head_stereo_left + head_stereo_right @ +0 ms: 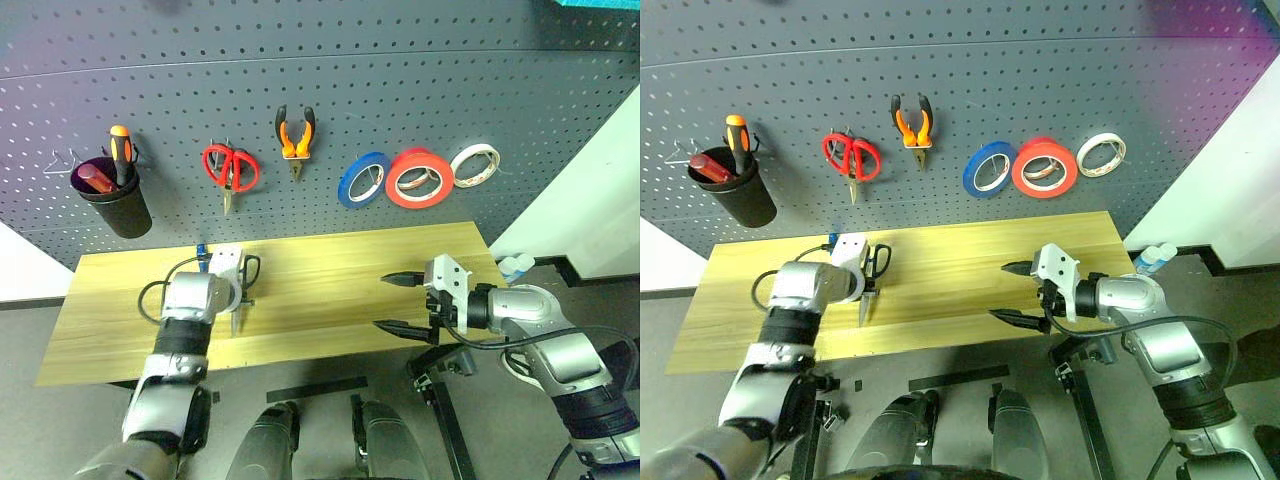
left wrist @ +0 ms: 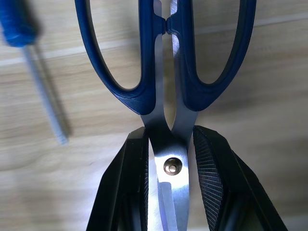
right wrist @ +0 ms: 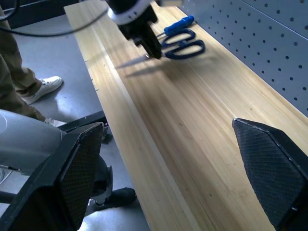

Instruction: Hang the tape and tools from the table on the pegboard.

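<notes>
Pegboard hooks await. Just above the surface, left gripper fingers clamp the scissors at the pivot; the screwdriver lies beside. Right gripper fingers gape empty. Risk: scissors pivoting, slipping during lift.

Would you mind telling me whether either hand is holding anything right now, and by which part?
The left hand grips the blue-handled scissors at the pivot, where blades meet handles. The right hand is open, holding nothing.
</notes>
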{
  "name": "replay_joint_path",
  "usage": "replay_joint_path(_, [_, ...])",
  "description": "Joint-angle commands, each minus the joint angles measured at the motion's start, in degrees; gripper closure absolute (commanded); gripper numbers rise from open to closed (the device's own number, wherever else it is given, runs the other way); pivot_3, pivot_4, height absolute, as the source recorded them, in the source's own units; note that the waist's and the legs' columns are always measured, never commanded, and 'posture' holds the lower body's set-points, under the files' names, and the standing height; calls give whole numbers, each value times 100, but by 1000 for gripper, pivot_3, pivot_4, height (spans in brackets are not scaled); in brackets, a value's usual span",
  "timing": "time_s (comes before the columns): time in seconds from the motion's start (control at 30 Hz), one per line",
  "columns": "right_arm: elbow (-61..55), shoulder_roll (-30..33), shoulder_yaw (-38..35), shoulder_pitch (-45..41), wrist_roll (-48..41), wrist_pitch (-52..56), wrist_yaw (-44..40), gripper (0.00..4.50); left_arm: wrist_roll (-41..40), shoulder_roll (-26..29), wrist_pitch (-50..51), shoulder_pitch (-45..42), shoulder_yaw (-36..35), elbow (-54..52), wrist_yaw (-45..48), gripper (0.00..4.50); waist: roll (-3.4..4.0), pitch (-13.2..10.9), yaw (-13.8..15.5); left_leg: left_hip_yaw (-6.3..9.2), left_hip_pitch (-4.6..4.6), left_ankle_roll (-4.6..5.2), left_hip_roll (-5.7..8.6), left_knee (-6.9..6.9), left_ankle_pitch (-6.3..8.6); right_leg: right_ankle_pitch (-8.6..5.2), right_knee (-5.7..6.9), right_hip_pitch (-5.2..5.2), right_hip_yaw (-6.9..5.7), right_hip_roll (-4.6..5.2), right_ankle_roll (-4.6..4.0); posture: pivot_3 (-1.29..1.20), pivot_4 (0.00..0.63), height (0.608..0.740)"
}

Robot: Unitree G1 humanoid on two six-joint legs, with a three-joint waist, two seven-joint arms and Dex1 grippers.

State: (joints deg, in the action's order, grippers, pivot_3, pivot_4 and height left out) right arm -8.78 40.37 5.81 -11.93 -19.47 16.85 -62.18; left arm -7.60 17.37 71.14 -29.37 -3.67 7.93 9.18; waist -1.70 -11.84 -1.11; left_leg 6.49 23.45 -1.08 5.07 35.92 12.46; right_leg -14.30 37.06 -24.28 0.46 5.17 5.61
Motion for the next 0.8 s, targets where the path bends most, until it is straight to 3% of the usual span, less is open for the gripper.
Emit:
replay_joint_path(0.03, [-373, 84, -117, 64, -89, -106, -81, 0, -245, 587, -288, 460, 285, -1337, 710, 3474, 3, -2, 16, 0, 0, 0, 0, -1, 1, 0, 0, 0, 5, 4, -1, -58, 203, 740])
replay_joint_path(0.17, [-515, 0, -84, 29, -65, -128, -11, 0, -242, 1168, -1153, 1109, 443, -1925, 1246, 3474, 8, -4, 35, 0, 0, -1, 0, 0, 1, -2, -3, 1, 7, 9, -4, -43, 197, 740])
replay_joint_path(0.43, [-776, -131, -414, -111, -231, -297, 242, 0, -591, 1575, -4714, 2729, -343, -2515, 2659, 3474, 17, -9, 64, -3, 9, 7, 0, -11, 6, -11, -38, -1, 9, 21, -24, -23, 184, 740])
replay_joint_path(0.7, [-1062, -15, -626, -91, -360, -302, 237, 0, -1776, 1060, -5708, 2541, -1242, -2362, 3061, 3474, 17, -9, 195, -9, 16, 24, 0, -23, 13, 0, -84, 9, 7, 21, -14, -27, 169, 740])
replay_joint_path(0.8, [-1151, -3, -736, -206, -453, -288, 242, 0, -1867, 952, -5939, 2230, -1403, -2159, 2954, 3474, 17, -8, 186, -8, 19, 25, 1, -22, 14, 3, -86, 9, 4, 20, -9, -31, 161, 740])
